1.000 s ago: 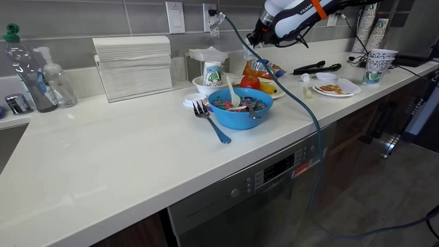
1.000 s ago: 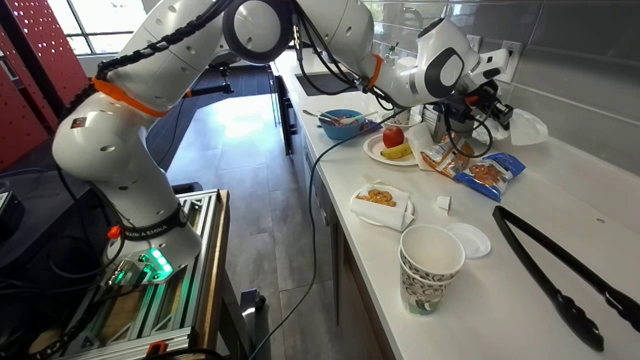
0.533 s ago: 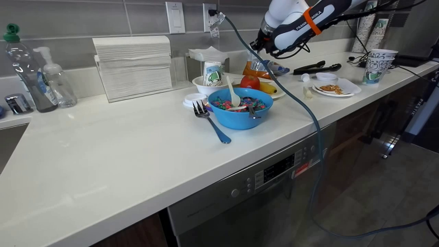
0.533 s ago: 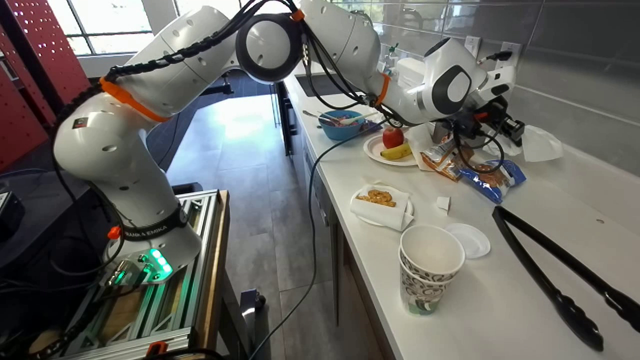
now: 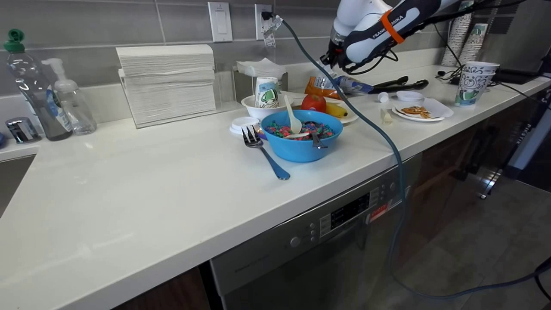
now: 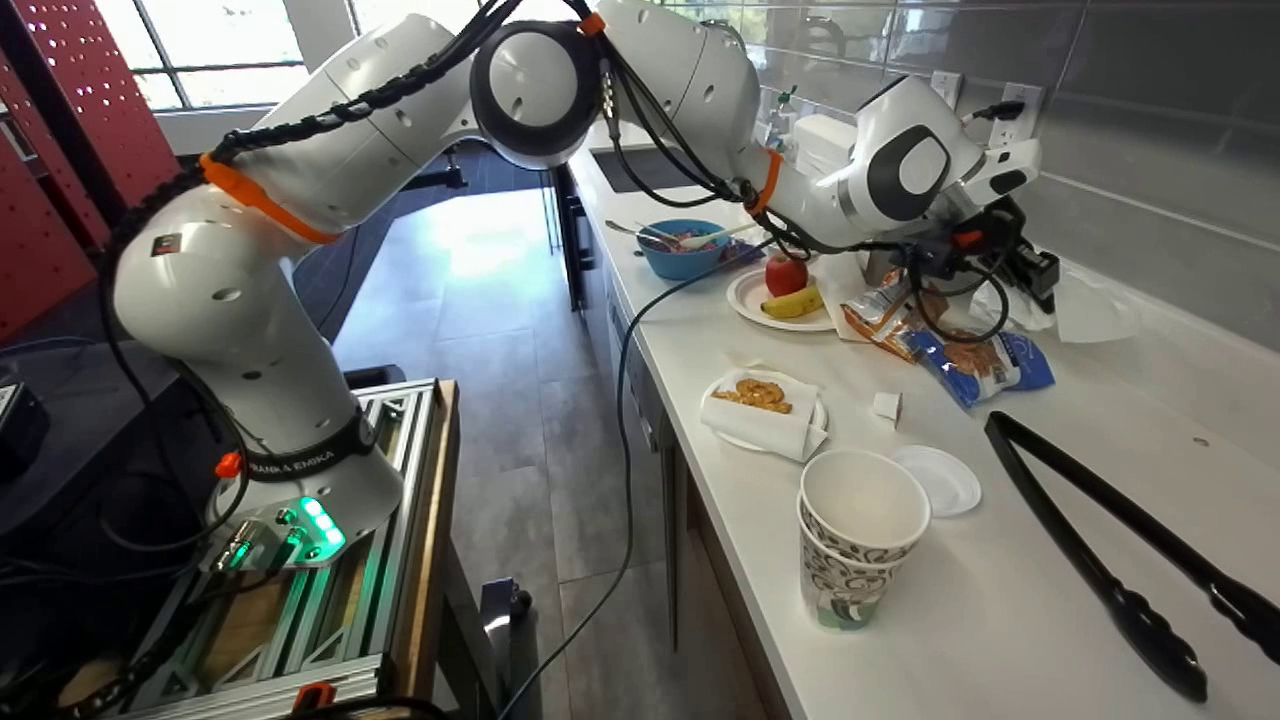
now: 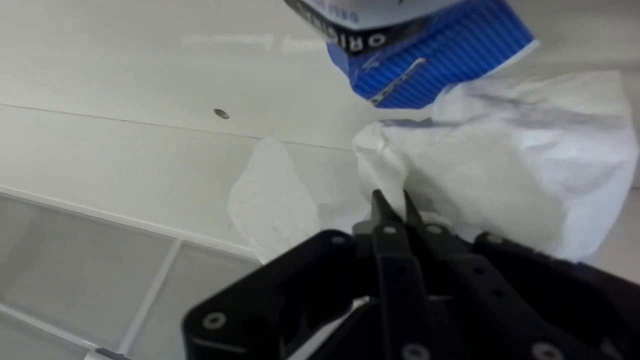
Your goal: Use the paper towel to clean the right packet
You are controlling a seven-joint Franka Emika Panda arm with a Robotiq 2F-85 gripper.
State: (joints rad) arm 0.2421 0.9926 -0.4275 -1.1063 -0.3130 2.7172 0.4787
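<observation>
My gripper (image 7: 393,197) is shut on a crumpled white paper towel (image 7: 505,175); the towel is pinched between the fingertips and spreads to both sides. In an exterior view the gripper (image 6: 1045,283) is low by the back wall, with the towel (image 6: 1095,312) hanging from it. The right packet is blue (image 6: 985,368) and lies on the counter just under and in front of the gripper. In the wrist view the packet's blue end (image 7: 435,60) meets the towel's edge; how firmly they touch I cannot tell. An orange packet (image 5: 320,87) lies to its left.
Black tongs (image 6: 1150,640) lie to the right of the blue packet. A plate with an apple (image 6: 786,273) and a banana (image 6: 793,302) is left of the packets. Stacked paper cups (image 6: 850,590) stand near the counter's front. A tiled wall (image 6: 1180,180) rises behind. A cable (image 5: 389,140) crosses the counter.
The gripper has moved down and to the right along the wall, keeping the towel. The blue packet has shifted and turned; in an exterior view its end now reaches the tongs.
</observation>
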